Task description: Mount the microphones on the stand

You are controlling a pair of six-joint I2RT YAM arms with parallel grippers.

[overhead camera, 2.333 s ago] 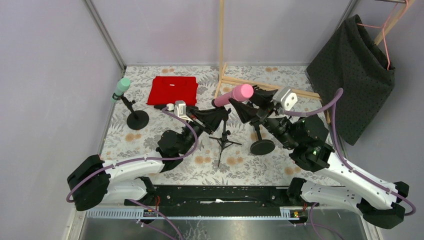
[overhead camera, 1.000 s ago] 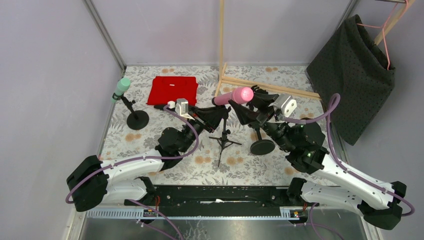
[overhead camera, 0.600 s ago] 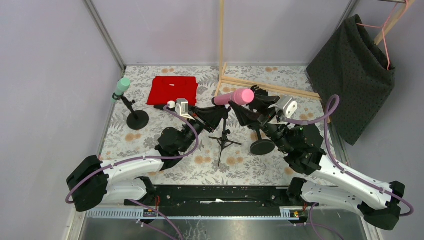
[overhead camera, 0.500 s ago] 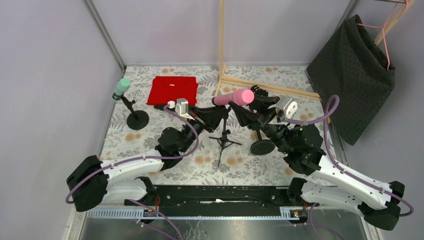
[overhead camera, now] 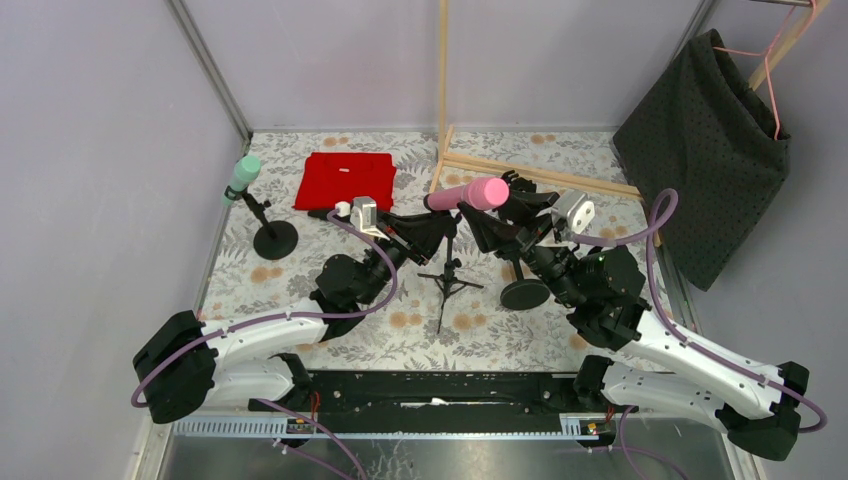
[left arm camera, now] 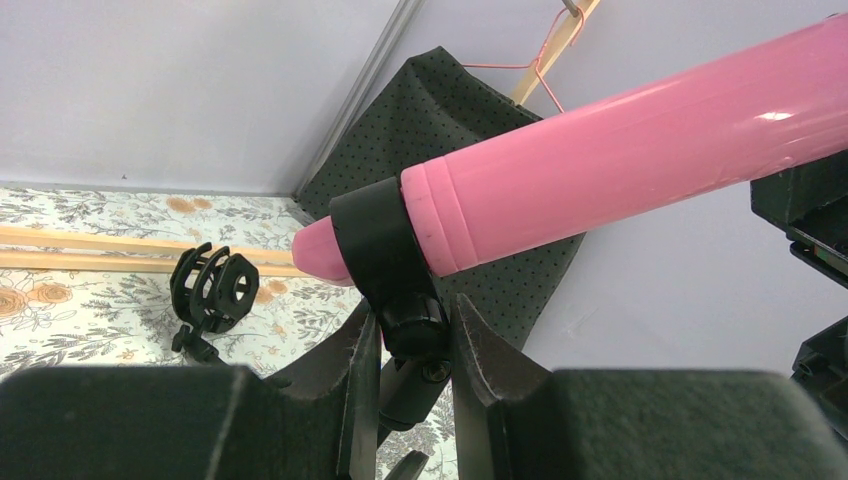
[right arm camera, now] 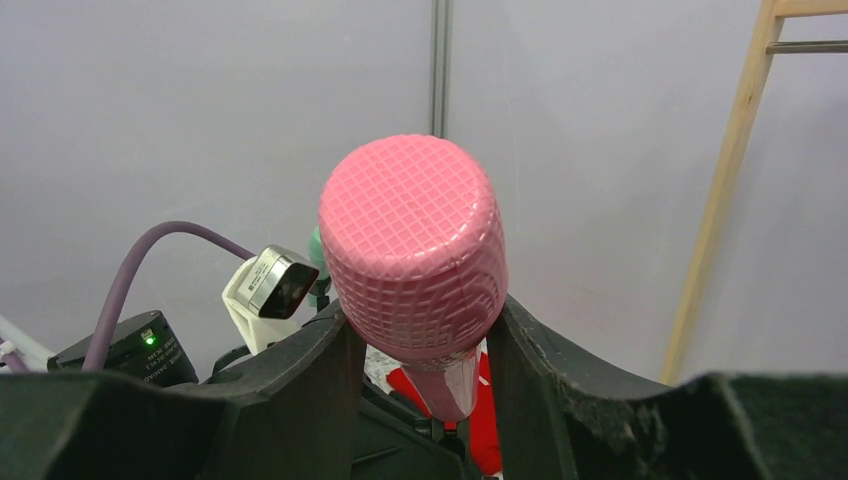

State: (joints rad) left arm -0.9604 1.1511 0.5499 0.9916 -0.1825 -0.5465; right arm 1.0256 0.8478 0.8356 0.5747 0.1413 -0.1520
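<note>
The pink microphone (overhead camera: 470,193) slants head end up above the table's middle, its handle end pushed through the black clip (left arm camera: 375,245) of a small tripod stand (overhead camera: 447,280). My right gripper (right arm camera: 420,330) is shut on the microphone's mesh head (right arm camera: 415,250). My left gripper (left arm camera: 415,340) is shut on the stand's swivel knuckle (left arm camera: 415,322) just under the clip. A mint green microphone (overhead camera: 241,175) sits tilted in a round-base stand (overhead camera: 275,240) at the far left.
A second round-base stand (overhead camera: 524,293) with an empty clip (left arm camera: 212,290) stands under my right arm. A red cloth (overhead camera: 345,180) lies at the back. A wooden rack (overhead camera: 445,100) and a dark cloth on a hanger (overhead camera: 710,150) stand behind and right.
Over the last two seconds my right gripper tipped the pink microphone's head end slightly down. In the last second only my right arm visibly moved.
</note>
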